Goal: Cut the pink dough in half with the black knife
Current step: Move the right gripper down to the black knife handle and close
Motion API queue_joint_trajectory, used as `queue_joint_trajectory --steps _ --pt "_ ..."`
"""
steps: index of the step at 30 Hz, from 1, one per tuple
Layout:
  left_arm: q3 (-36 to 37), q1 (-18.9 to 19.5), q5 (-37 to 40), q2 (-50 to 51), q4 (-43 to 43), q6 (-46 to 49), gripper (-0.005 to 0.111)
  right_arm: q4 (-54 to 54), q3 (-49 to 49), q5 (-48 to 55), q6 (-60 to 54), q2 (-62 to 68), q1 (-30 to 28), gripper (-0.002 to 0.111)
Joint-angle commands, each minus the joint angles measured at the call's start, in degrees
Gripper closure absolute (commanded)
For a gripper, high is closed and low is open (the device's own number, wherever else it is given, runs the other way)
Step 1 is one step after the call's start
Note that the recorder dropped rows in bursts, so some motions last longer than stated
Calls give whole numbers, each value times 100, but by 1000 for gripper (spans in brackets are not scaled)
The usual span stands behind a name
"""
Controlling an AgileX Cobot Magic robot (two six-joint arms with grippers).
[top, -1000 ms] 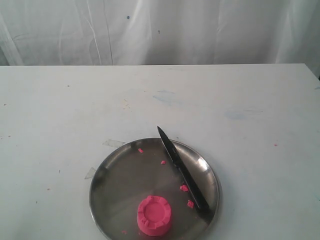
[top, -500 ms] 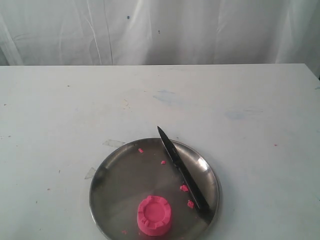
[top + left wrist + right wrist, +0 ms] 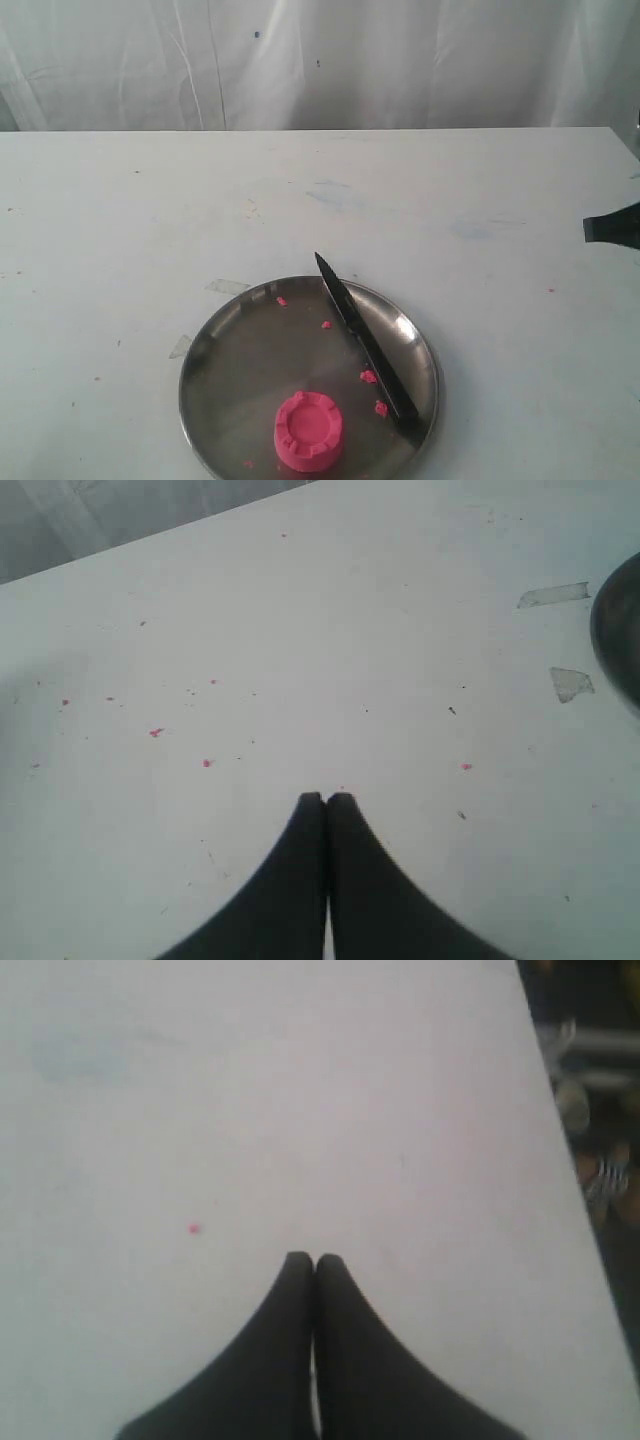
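Okay, left claw (image 3: 325, 800) and right claw (image 3: 313, 1259) are both pressed together, empty. Pink dough (image 3: 308, 430) sits whole on the steel plate (image 3: 250, 350), well apart from the right claw; black knife (image 3: 367, 345) lies nearer it.

The exterior camera looks down at a slant across the white table (image 3: 130, 220) toward a white curtain (image 3: 400, 60). The left wrist camera sits close over the tabletop, aimed past the black left gripper (image 3: 325, 800). It shares the round steel plate (image 3: 622, 630) (rim only) and clear tape scraps (image 3: 553, 595) with the exterior view. The right wrist camera looks past the black right gripper (image 3: 307, 1260) near the table's edge.
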Motion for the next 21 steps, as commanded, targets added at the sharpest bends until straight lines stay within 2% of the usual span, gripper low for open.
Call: queue_joint_trajectory --steps 1,3,7,15,21 --pt "21 -29 9 -21 -26 -29 107 1845 -949 1786 -1981 439 440 108" --pt "21 -29 9 -21 -26 -29 107 2786 -1156 2156 -3001 509 633 108" --pt "21 -29 9 -21 -26 -29 107 4066 -1264 2317 -4064 642 1157 108" --pt "21 -29 9 -21 -26 -29 107 3904 -1327 2051 -4283 1215 2586 108" --pt "21 -29 9 -21 -26 -29 107 4185 -1387 1487 -4314 1597 2783 108"
